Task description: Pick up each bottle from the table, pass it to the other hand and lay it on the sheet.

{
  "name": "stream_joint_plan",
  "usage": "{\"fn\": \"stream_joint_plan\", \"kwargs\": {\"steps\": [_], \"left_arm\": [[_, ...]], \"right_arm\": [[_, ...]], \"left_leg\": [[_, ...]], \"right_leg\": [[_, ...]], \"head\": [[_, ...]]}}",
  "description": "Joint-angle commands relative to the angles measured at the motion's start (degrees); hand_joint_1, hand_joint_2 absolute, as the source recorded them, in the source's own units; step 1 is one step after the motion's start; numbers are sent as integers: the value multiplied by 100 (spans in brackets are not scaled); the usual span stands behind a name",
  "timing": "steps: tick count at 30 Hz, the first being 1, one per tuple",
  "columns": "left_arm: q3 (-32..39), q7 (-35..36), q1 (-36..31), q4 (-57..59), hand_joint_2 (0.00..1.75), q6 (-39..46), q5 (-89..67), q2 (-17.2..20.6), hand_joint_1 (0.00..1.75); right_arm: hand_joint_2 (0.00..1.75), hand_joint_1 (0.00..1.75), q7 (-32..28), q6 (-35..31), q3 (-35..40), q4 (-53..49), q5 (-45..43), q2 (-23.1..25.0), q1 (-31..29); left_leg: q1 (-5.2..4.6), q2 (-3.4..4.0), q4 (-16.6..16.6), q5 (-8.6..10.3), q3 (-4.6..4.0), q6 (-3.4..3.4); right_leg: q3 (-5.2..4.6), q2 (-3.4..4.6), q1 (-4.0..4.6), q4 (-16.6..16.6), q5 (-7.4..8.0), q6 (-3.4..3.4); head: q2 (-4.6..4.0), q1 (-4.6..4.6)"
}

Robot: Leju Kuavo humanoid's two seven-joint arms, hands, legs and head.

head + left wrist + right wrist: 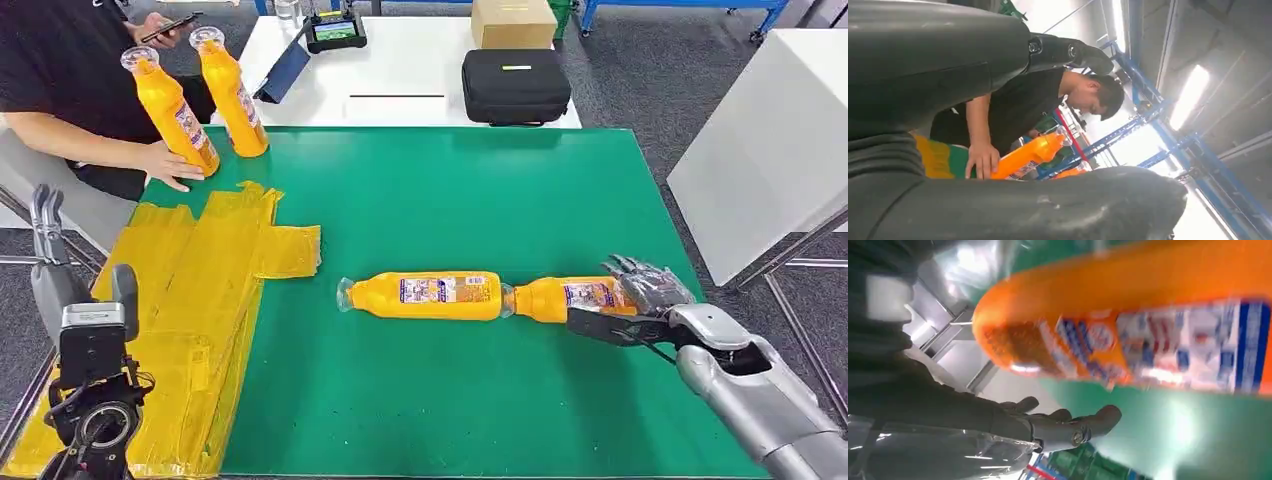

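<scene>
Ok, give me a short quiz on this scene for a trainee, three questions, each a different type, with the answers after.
1. True or false: both bottles lying on the green mat already rest on the yellow sheet.
2. Multiple choice: the right robot hand is at A) the lying bottle nearer the robot's right, B) the lying bottle with the full label showing, C) the black case.
3. Fill in: the two upright bottles stand beside a person's ___.

Key
1. False: they lie end to end on the bare mat, apart from the sheet.
2. A; the fingers are around its base end.
3. hand.
</scene>
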Motion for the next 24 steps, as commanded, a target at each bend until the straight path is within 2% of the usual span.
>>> {"fn": "stream_joint_plan", "kwargs": {"steps": [1,7,8,9,10,11,15,24], "left_arm": [[-9,-104,-45,256,0,-6,160,79,0],[-105,-52,-116,348,0,-6,216,44,0],[-113,-65,-141,383,0,-6,204,40,0],[-120,-69,-150,397,0,-6,213,36,0],[-121,-71,-154,402,0,-6,214,36,0],[-116,-83,-148,397,0,-6,255,34,0],[-48,-156,-87,347,0,-6,324,27,0],[-225,66,-77,330,0,-7,526,105,0]], "right_arm": [[175,0,-234,25,560,1699,119,639,-728],[175,0,-340,131,894,3209,241,1206,-992],[175,5,-406,117,949,3448,252,1291,-1027],[175,38,-419,124,974,3535,248,1335,-1003],[175,38,-434,103,976,3554,242,1345,-981],[175,175,-470,144,1038,3656,262,1379,-993],[175,175,-570,221,1162,3712,280,1412,-941],[175,175,-654,303,1287,3492,217,1301,-951]], "left_leg": [[6,32,-12,-6,33,-24],[8,23,-13,-5,34,-25],[8,13,-11,-2,25,-15],[9,16,-14,-2,35,-21],[10,12,-17,-1,41,-26],[10,2,-15,0,38,-20],[18,29,-18,1,80,-26],[11,16,-13,-2,113,-19]], "right_leg": [[27,20,5,-14,4,0],[31,13,7,-17,4,0],[25,5,7,-15,4,-1],[33,3,8,-19,3,0],[39,-2,8,-21,3,0],[38,-9,10,-20,2,-1],[76,9,21,-32,11,1],[112,1,16,-25,4,-2]], "head": [[0,0],[0,0],[0,2],[0,-2],[0,0],[0,0],[0,4],[0,4]]}}
